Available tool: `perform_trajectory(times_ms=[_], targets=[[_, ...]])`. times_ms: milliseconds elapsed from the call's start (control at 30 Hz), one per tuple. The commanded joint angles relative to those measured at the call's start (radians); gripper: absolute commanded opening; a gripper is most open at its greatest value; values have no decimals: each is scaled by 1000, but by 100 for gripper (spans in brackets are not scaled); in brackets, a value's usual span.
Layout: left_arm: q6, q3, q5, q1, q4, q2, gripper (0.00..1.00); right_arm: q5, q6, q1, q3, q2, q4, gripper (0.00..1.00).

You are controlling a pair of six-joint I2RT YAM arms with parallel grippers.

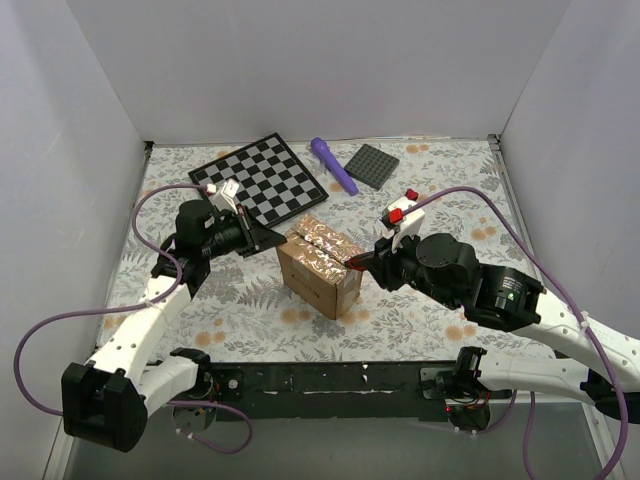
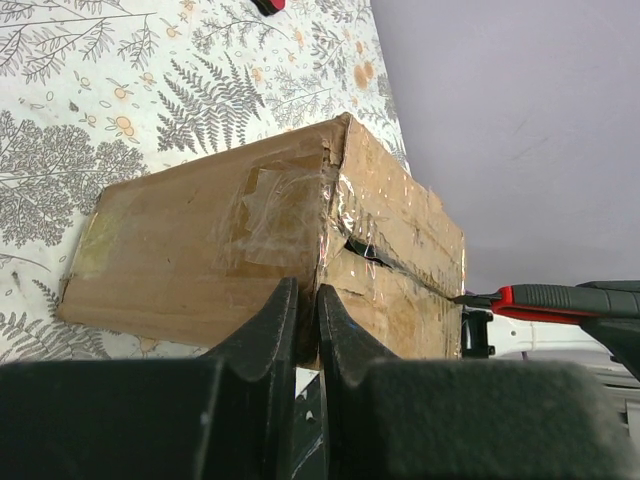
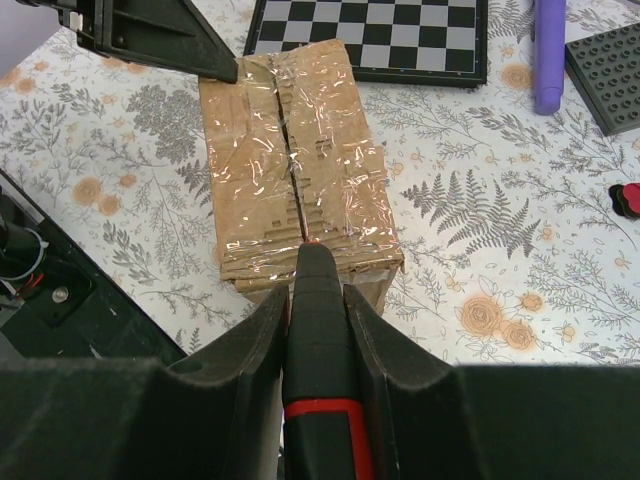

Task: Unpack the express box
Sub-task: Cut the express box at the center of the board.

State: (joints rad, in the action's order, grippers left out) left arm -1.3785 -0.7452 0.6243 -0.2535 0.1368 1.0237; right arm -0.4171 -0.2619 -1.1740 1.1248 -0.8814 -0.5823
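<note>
Express box (image 1: 320, 262) seam (image 3: 290, 170) runs straight ahead from right jaws, clamped on cutter (image 3: 316, 340); left jaws gripping far end.

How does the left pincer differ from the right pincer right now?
The left pincer is holding the express box; the right pincer grips a red-and-black cutter. The left pincer's tips meet one end of the express box; the right pincer faces the opposite end, only the cutter's tip at the taped seam. Both point at the box.

No legible text — none anywhere
</note>
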Motion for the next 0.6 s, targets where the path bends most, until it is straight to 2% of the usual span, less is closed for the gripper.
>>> perform_trajectory(times_ms=[0,567], targets=[[15,-3,-110,14,53,-48,0,6,13,-12,24,2,-152,1],[-5,26,-255,16,115,-105,0,57,29,-12,6,41,-162,1]])
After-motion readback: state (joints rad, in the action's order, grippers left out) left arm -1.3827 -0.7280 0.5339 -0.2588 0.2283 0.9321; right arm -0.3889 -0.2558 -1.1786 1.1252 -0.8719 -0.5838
